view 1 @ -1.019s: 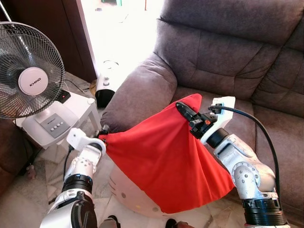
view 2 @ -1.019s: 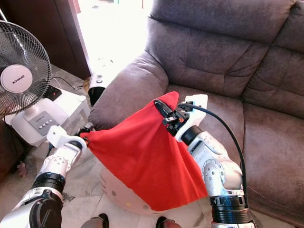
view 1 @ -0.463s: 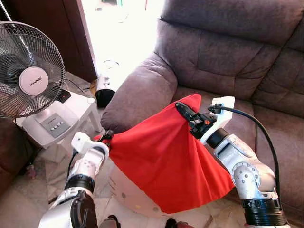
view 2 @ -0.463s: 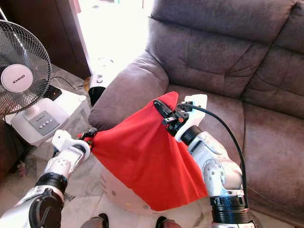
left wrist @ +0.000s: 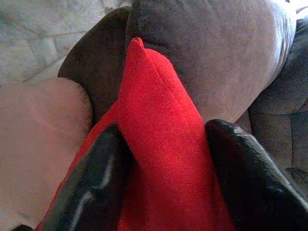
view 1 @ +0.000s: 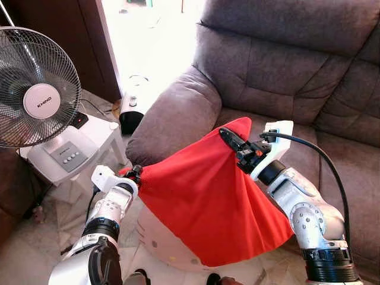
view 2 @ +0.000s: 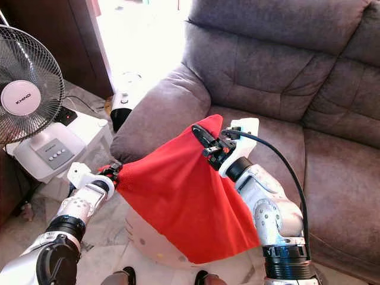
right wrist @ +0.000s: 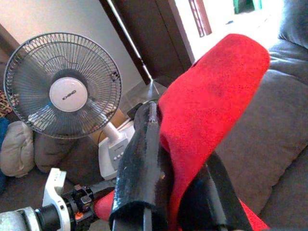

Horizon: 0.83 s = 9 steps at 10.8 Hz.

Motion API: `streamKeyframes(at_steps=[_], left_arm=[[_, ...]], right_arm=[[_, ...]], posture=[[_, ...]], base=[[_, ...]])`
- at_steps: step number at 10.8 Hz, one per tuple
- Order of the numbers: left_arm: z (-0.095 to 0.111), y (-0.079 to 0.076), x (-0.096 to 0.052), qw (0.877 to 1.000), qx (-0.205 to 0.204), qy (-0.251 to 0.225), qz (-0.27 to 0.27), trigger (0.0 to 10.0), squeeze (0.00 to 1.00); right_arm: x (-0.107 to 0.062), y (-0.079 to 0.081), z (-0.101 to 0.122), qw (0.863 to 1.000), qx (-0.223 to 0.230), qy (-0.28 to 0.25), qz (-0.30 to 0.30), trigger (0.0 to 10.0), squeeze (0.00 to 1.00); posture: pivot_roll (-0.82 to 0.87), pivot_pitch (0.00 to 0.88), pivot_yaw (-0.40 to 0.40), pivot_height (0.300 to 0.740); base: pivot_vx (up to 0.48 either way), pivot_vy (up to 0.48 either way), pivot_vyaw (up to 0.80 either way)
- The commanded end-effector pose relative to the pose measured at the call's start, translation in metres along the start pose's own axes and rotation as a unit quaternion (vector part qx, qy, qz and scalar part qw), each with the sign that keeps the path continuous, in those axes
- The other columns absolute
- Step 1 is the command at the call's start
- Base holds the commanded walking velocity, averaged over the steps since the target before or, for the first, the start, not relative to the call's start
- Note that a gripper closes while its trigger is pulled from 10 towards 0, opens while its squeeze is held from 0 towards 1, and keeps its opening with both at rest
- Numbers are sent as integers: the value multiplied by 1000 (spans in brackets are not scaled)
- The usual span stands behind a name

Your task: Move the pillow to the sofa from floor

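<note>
Left gripper (view 1: 135,173) and right gripper (view 1: 233,140) each pinch a corner of the red pillow (view 1: 205,199) — soft, light, sagging — near the sofa (view 1: 279,83); corners grip best.

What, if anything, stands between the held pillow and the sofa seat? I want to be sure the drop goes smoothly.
Nothing visible does. The red pillow hangs between the left gripper and right gripper, both shut on its corners, just in front of the sofa. The seat cushion behind it lies bare; the armrest is off to the left.
</note>
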State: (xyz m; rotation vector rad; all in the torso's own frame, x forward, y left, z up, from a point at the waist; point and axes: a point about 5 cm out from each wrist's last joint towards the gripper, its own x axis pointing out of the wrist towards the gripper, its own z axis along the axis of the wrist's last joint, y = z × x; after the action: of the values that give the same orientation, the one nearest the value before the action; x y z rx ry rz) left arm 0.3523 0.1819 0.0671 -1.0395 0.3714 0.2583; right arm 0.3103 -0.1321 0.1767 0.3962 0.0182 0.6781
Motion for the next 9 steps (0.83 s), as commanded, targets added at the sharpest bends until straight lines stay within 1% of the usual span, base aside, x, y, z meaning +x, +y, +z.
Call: streamKeyframes(at_steps=[1,4,6,7,9], left_arm=[[-5,3,0,1000,8,11,5,0,0],[-4,5,0,1000,11,9,5,0,0],[-2,5,-1,1000,29,2,1,0,0],[2,5,-3,999,47,-13,-3,0,0],[5,6,-6,998,57,-23,-8,0,0]], right_arm=[[1,15,27,997,-33,-55,38,10000,0],[1,15,27,997,-33,-54,38,10000,0],[1,14,26,997,-32,-53,36,10000,0],[1,13,23,998,-30,-50,33,10000,0],[1,12,22,998,-28,-49,32,10000,0]], posture=[[33,173,-73,740],[34,171,-74,740],[35,170,-74,740],[38,168,-73,740],[43,164,-72,740]], base=[[0,0,0],[0,0,0],[0,0,0],[0,0,0],[0,0,0]])
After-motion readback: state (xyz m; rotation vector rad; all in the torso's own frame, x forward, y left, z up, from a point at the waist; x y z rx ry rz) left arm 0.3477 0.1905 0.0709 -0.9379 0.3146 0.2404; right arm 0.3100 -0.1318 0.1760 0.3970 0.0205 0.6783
